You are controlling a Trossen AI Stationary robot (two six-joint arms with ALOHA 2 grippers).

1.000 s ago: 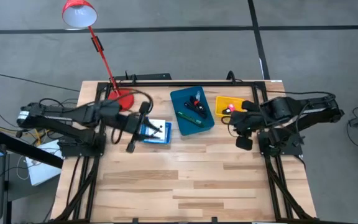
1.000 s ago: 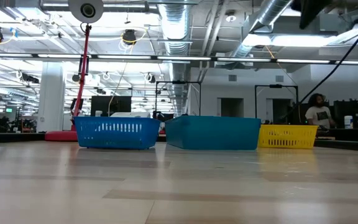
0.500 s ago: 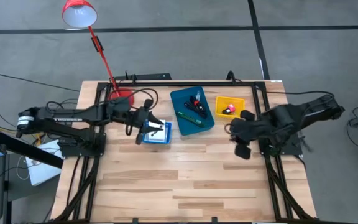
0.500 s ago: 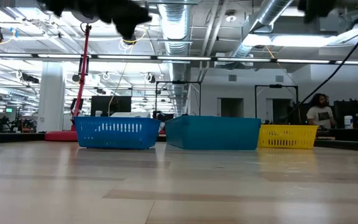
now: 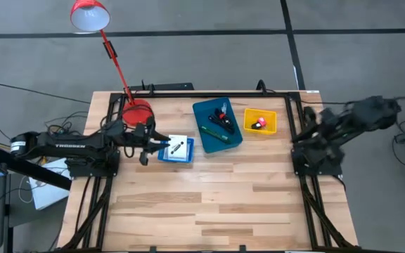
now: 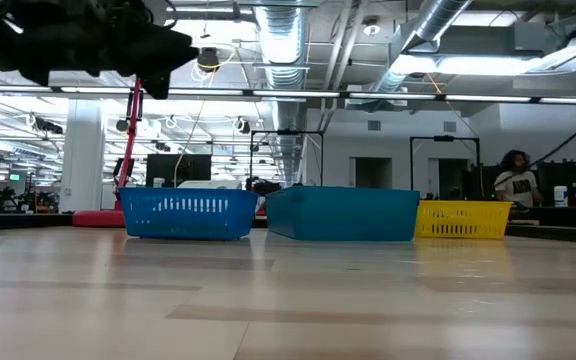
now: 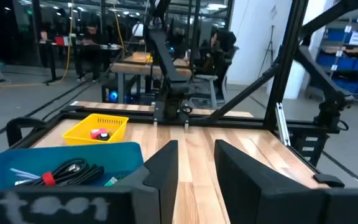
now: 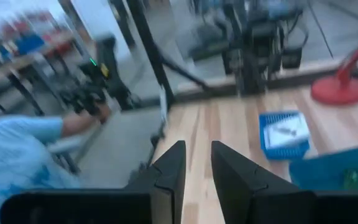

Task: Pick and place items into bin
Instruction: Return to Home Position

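**Items binned; home pose is what remains**

Nothing loose lies on the surface (image 5: 209,204); every item we can see sits in a container along its 12 o'clock side. The white packet (image 5: 178,147) lies in the blue basket (image 5: 162,156) at 11 o'clock; the black pieces (image 5: 221,114) with red accents and the green pen (image 5: 213,133) lie in the blue bin (image 5: 232,138) at 12; the pink bit (image 5: 261,122) is in the yellow basket (image 5: 269,116) at 1 o'clock.

The left claw (image 5: 146,146) hovers just at 9 o'clock of the blue basket, fingers slightly spread and pinching nothing; the right claw (image 8: 198,152), likewise spread and empty, belongs to the arm folded at the 3 o'clock edge, well apart from the containers.

We judge the sorting done, with only the return to rest left. To do it well, we would keep the left claw above the basket rim, draw it toward 9 o'clock, and give the base of the red lamp (image 5: 137,111), at its 12 o'clock, a clear berth; the right arm looks close to rest, so small, slow moves should suffice.

Hard to make out: the low view shows only container walls and the white packet's top edge, and the left arm as a dark mass overhead; in the high view we cannot pick the right claw out of its folded arm; a light blue sleeve (image 8: 17,140) is cut off at the right wrist view's edge; a person (image 6: 514,183) sits far behind the surface.
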